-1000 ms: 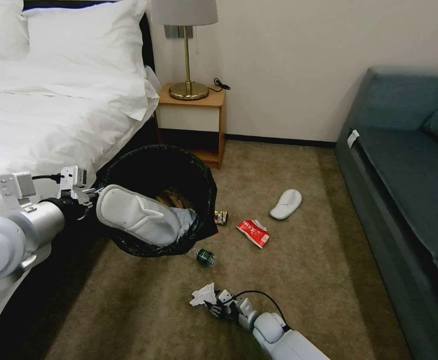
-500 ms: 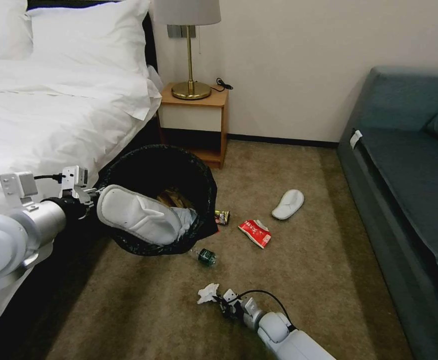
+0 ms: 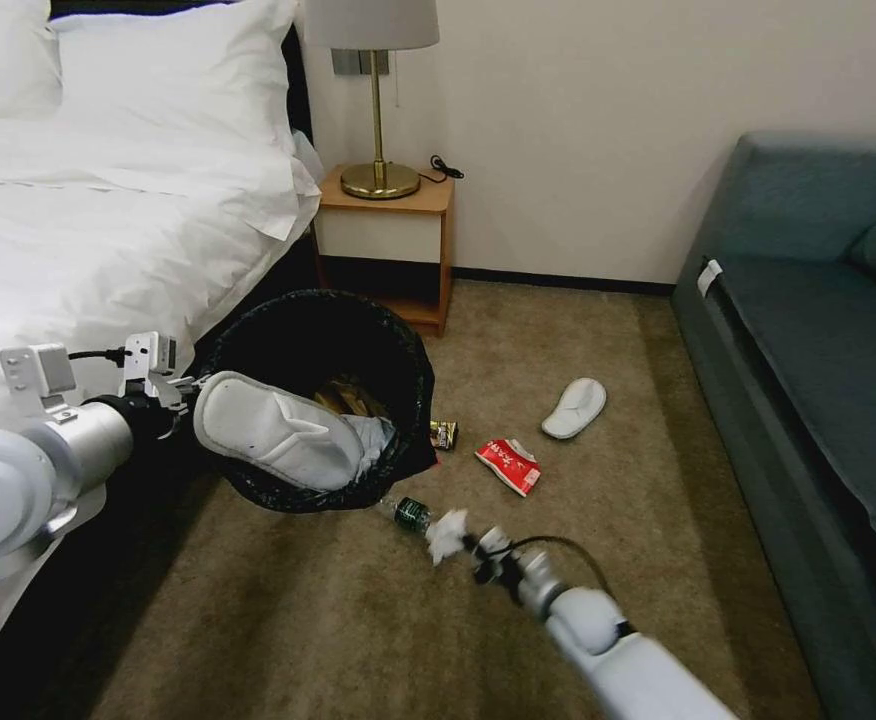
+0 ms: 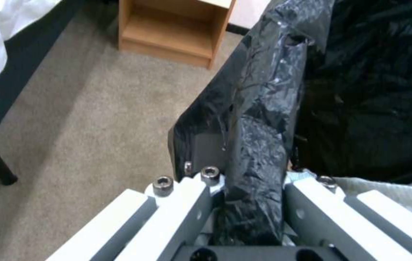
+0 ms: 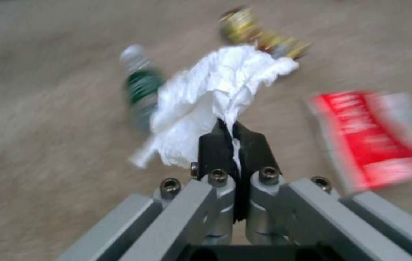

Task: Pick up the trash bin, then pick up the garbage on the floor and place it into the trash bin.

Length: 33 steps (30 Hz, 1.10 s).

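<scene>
Right gripper (image 5: 227,136) pinched on white tissue (image 3: 446,535), lifted off carpet (image 3: 288,610) near bin. Left gripper (image 4: 247,195) clamps trash bin (image 3: 308,335) rim, bin held beside bed (image 3: 78,230). One slipper (image 3: 273,430) already in; bottle (image 3: 410,514), red wrapper (image 3: 508,465), second slipper (image 3: 574,408) remain. Path to bin mouth clear.

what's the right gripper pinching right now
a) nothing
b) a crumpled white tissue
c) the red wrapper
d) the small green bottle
b: the right gripper has its black fingers closed on the crumpled white tissue, while the red wrapper and the green bottle lie on the carpet.
</scene>
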### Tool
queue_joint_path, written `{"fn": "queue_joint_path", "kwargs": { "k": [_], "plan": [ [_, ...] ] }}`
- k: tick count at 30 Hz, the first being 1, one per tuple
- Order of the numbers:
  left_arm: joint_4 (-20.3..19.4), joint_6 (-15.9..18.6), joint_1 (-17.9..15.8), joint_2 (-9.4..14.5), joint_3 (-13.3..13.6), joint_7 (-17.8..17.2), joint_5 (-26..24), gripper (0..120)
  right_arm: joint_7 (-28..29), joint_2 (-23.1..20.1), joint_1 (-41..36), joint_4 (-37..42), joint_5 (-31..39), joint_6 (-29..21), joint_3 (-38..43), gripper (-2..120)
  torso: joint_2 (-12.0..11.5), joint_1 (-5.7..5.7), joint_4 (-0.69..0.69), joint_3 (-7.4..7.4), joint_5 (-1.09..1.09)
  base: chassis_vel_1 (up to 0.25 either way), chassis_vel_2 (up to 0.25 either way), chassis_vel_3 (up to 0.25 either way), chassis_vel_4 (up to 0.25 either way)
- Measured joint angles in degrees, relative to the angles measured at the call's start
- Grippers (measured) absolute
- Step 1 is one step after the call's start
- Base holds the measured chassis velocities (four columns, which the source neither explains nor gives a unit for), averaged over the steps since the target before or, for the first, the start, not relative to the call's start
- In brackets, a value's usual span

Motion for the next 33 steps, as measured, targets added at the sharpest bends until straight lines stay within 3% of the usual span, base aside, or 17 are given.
{"fn": "queue_joint_path", "kwargs": {
  "k": [2, 8, 17, 26, 28, 33],
  "plan": [
    [-0.6, 0.0, 0.8, -0.5, -0.4, -0.6, 0.2, 1, 0.5, -3.3, -0.8, 4.9, 3.1, -0.7, 2.1, 0, 0.0, 0.0, 0.02, 0.0, 0.03, 0.0, 0.0, 0.0, 0.0],
    [-1.4, 0.0, 1.2, -1.1, -0.7, -2.0, 0.0, 1, 0.7, -7.9, -3.7, 14.8, 7.6, -2.5, 8.1, 0, 0.0, -0.01, 0.03, -0.01, 0.03, 0.0, 0.0, 0.0, 0.0],
    [-1.2, 0.0, 1.0, -1.3, -0.3, -1.9, -0.1, 1, 1.2, -11.0, -4.1, 26.7, 15.3, -6.3, 20.3, 0, 0.0, -0.01, 0.02, -0.01, 0.03, 0.0, 0.0, 0.0, 0.0],
    [-1.3, 0.0, 1.0, -1.3, 1.4, -1.8, 0.6, 1, 0.2, -13.8, 3.3, 33.1, 24.3, -9.2, 19.1, 0, 0.0, -0.01, 0.03, 0.0, 0.01, 0.0, 0.0, 0.0, 0.0],
    [-1.8, 0.0, 1.1, -1.3, 2.1, -1.8, 0.6, 1, 0.6, -14.2, 8.0, 35.7, 29.2, -11.6, 15.9, 0, 0.0, -0.01, 0.04, -0.01, 0.01, 0.0, 0.0, 0.0, 0.0],
    [-2.2, 0.0, 1.7, -1.0, 2.7, -1.7, 0.0, 1, -0.4, -13.9, 15.0, 36.9, 32.9, -14.3, 11.8, 0, 0.0, -0.01, 0.04, 0.0, 0.01, 0.0, 0.0, 0.0, 0.0]
  ]
}}
